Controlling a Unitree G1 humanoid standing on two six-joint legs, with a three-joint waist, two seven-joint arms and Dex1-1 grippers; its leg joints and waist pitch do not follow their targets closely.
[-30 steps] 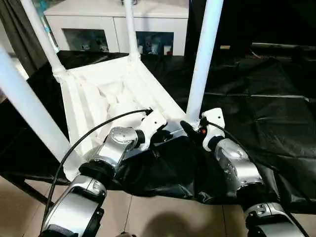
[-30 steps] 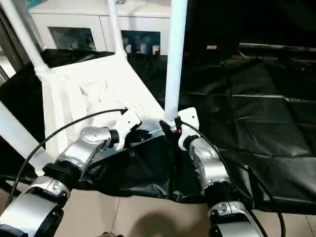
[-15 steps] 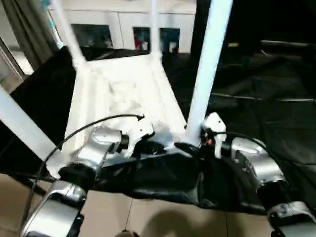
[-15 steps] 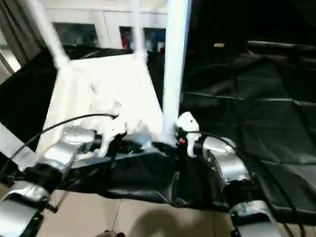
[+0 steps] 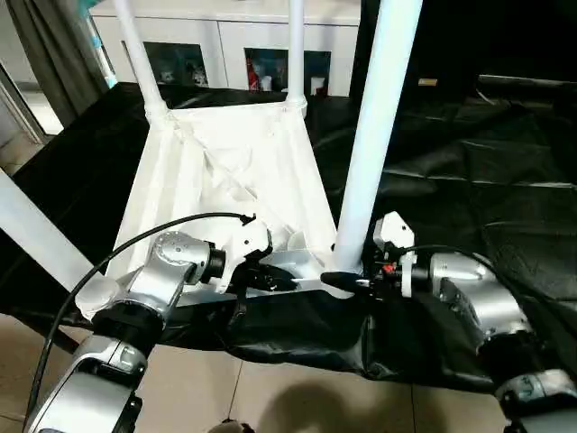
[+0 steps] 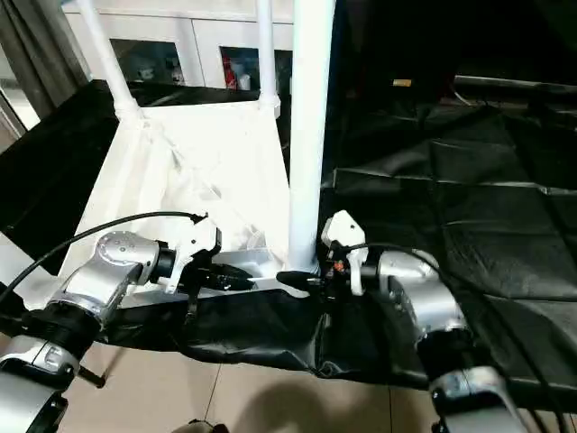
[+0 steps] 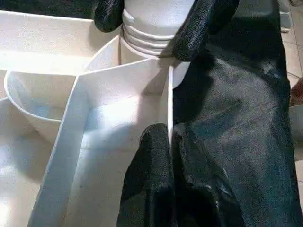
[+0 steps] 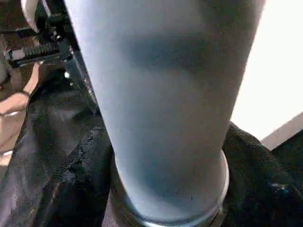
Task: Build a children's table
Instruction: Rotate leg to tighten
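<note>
Table (image 5: 225,171): upside down on a black sheet (image 5: 469,171), legs pointing up.
Left gripper (image 7: 163,142): fingers pinched on the thin near rim of the top.
Right gripper (image 5: 347,281): fingers clasped around the base of the near leg (image 5: 374,126) at its corner socket.
Behind: white cabinet (image 5: 243,41).

White plastic children's table (image 5: 230,171) lies upside down on black sheet, ribbed underside up, w/ four white tubular legs (image 5: 371,135) standing up from round corner sockets, near edge at sheet's front.
</note>
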